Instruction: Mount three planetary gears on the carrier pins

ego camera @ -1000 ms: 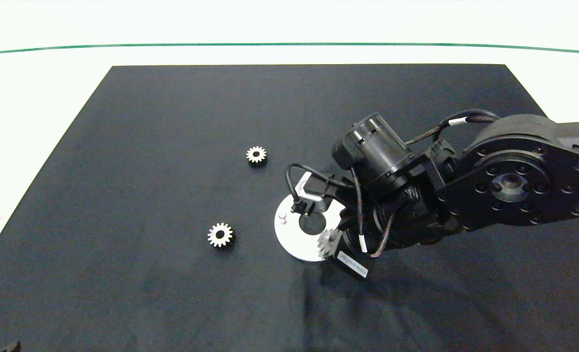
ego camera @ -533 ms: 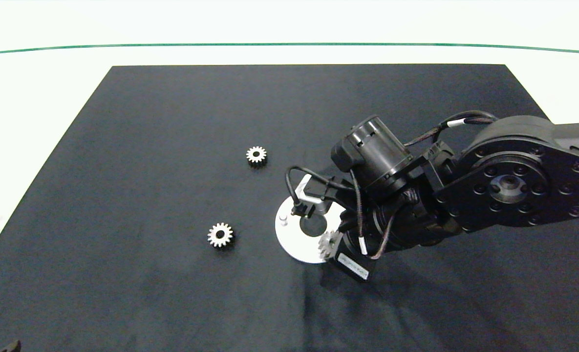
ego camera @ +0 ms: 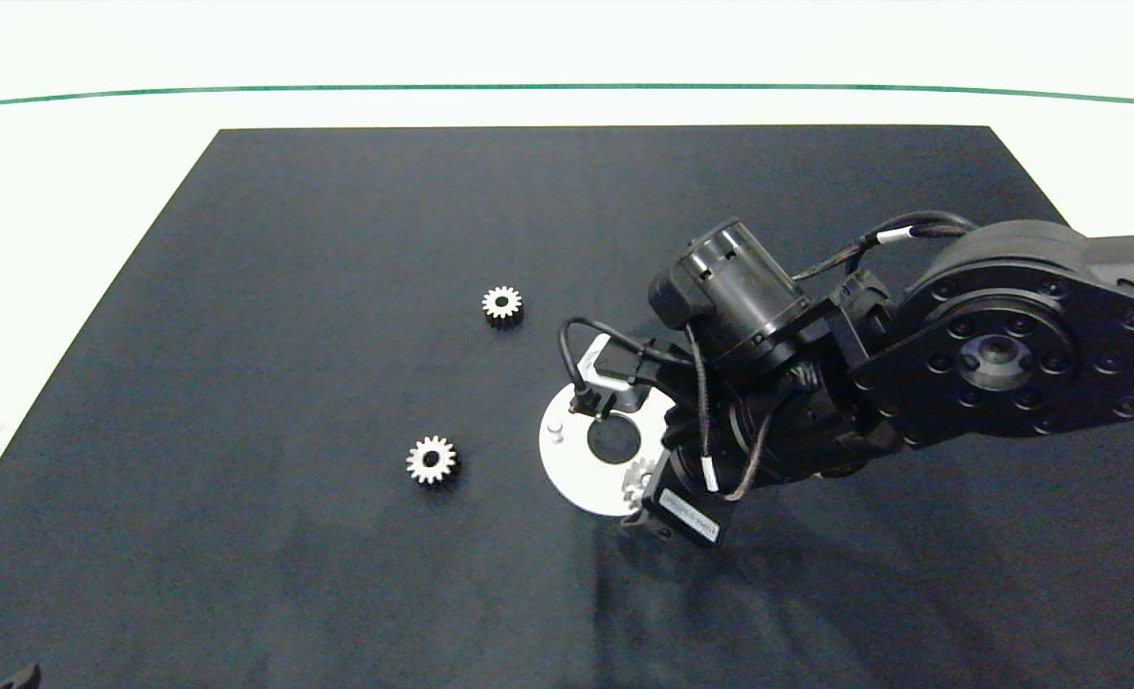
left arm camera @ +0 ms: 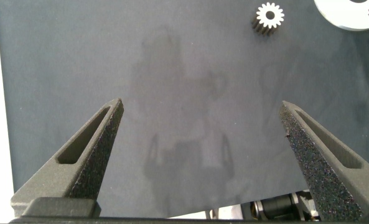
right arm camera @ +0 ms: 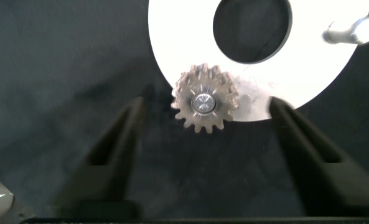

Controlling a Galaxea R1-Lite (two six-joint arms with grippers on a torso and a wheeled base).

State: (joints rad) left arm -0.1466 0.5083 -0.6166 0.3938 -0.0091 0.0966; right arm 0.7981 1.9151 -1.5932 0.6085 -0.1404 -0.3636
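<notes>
Head view: right gripper (ego camera: 635, 483) low over the flat white round carrier disc (ego camera: 576, 469); two small silvery spur gears (ego camera: 431, 460) loose on the black mat (ego camera: 337, 287). A white label on the wrist, unreadable.

Left wrist view: left gripper (left arm camera: 203, 134) spread wide, empty.

Right wrist view: fingers (right arm camera: 119, 146) apart, seated gear (right arm camera: 203, 106) on its pin, free. Risk: a finger snagging teeth could lift it.

Black mat (ego camera: 337, 239): gears (ego camera: 502, 303), white disc (ego camera: 576, 459).

One silvery planetary gear (right arm camera: 204, 104) seated on carrier pin at white disc (ego camera: 576, 464) 4 o'clock; two gears (ego camera: 502, 304) (ego camera: 431, 460) flat on mat, 10 and 9 o'clock of disc; two bare pins (ego camera: 555, 430).
</notes>
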